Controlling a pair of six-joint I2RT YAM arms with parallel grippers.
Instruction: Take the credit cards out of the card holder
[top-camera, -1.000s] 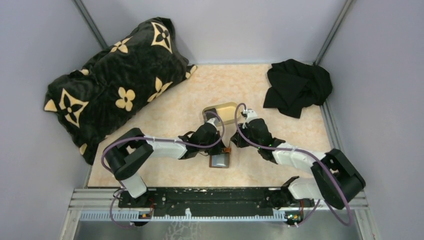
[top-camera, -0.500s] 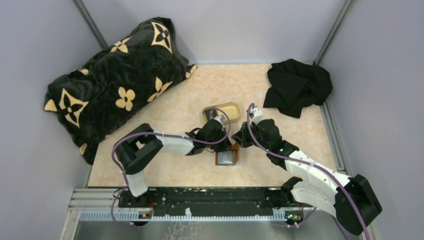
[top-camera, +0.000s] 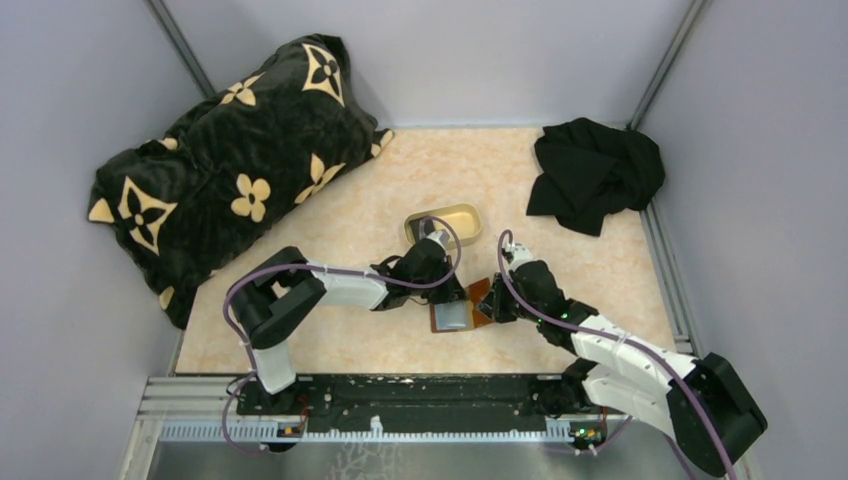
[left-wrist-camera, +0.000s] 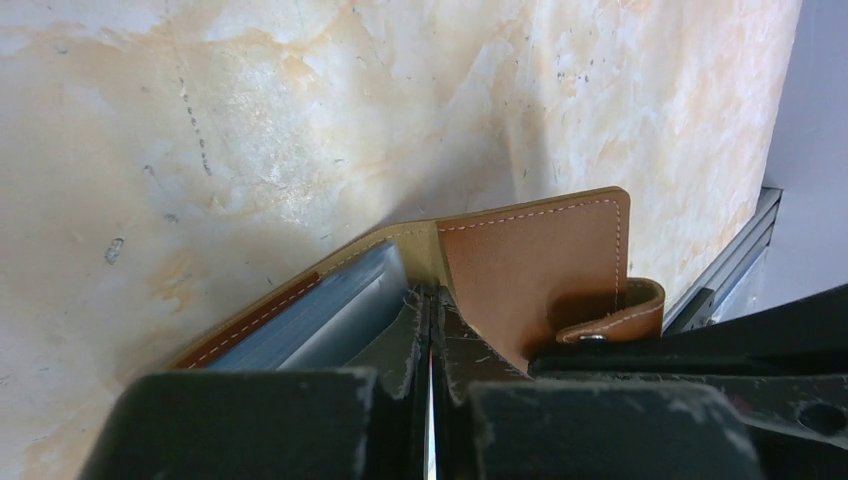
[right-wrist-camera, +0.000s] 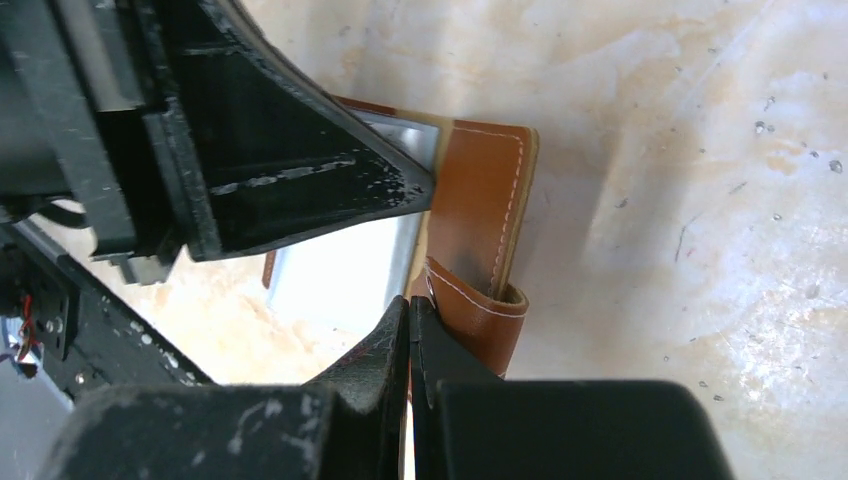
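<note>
The card holder (top-camera: 452, 316) lies open near the table's front middle, brown outside (left-wrist-camera: 540, 270) and pale blue-grey inside (left-wrist-camera: 330, 320). Its right panel (top-camera: 480, 298) tilts up. I cannot make out separate credit cards among the pale layers. My left gripper (top-camera: 452, 295) is shut, its tips (left-wrist-camera: 431, 292) pressed into the fold between the two panels. My right gripper (top-camera: 493, 308) is shut too, its tips (right-wrist-camera: 410, 305) at the right panel's edge (right-wrist-camera: 480, 190), beside the snap strap (right-wrist-camera: 475, 320). Whether a panel edge sits between the right fingers is hidden.
A tan oval tray (top-camera: 445, 222) sits just behind the two grippers. A large black pillow with tan flowers (top-camera: 230, 160) fills the back left. A crumpled black cloth (top-camera: 595, 170) lies at the back right. A metal rail (top-camera: 400, 400) runs along the near edge.
The left gripper and the card holder shifted a little right. The right gripper came from beside the tray down to the holder's right side, and the brown right panel has swung out.
</note>
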